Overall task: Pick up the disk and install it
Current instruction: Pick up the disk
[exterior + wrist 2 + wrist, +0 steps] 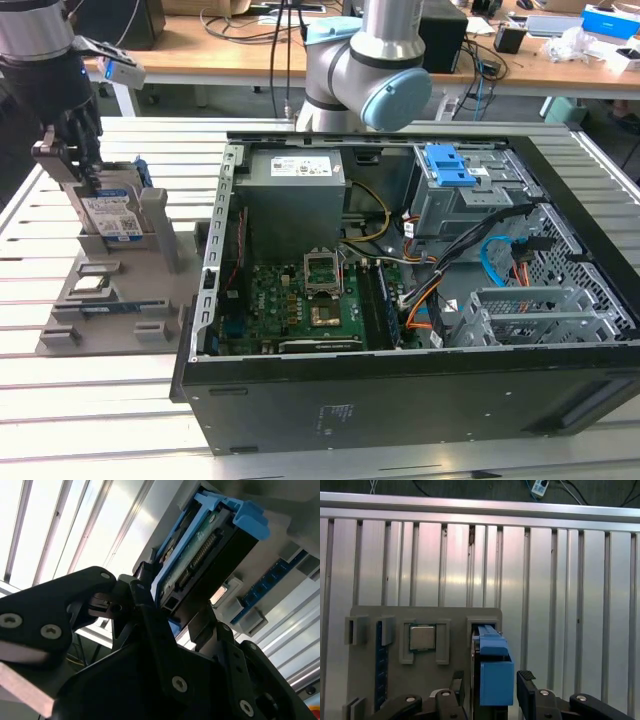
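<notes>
Black gripper (pixel 491 677) of mine sits astride the disk (pixel 492 652), which stands on edge in the grey holder (pixel 365 672) so its flat faces are reachable. Can't tell if I'm clamped. Beyond: open computer case (pixel 400 405), drive cage (pixel 450 190) exposed for install.

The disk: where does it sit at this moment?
The disk stands on edge in the grey parts holder at the exterior view's left, outside the computer case, with the claw right at it.
</notes>
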Controlling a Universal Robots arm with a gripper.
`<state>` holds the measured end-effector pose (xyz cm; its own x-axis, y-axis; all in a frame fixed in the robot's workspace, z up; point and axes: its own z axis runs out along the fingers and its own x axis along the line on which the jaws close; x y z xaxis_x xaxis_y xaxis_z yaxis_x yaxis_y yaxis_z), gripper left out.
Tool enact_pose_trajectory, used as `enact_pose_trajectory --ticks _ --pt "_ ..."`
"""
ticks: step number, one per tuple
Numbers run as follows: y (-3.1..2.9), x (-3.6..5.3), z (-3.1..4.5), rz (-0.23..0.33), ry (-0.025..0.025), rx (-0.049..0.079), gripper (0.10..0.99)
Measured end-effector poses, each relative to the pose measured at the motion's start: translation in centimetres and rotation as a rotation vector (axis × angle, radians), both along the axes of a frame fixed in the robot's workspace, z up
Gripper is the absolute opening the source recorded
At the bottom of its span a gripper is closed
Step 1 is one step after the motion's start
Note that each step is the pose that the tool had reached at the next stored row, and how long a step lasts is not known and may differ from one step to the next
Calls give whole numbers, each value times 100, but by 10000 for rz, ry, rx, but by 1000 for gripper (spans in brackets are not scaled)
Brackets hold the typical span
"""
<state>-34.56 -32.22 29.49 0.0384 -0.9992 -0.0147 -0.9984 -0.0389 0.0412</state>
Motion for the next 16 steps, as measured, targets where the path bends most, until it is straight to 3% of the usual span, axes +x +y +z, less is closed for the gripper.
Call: enact_pose_trajectory --ticks 7,16 --pt "2 35 -92 0 1 -14 541" --pt "2 41 -103 0 0 -17 541"
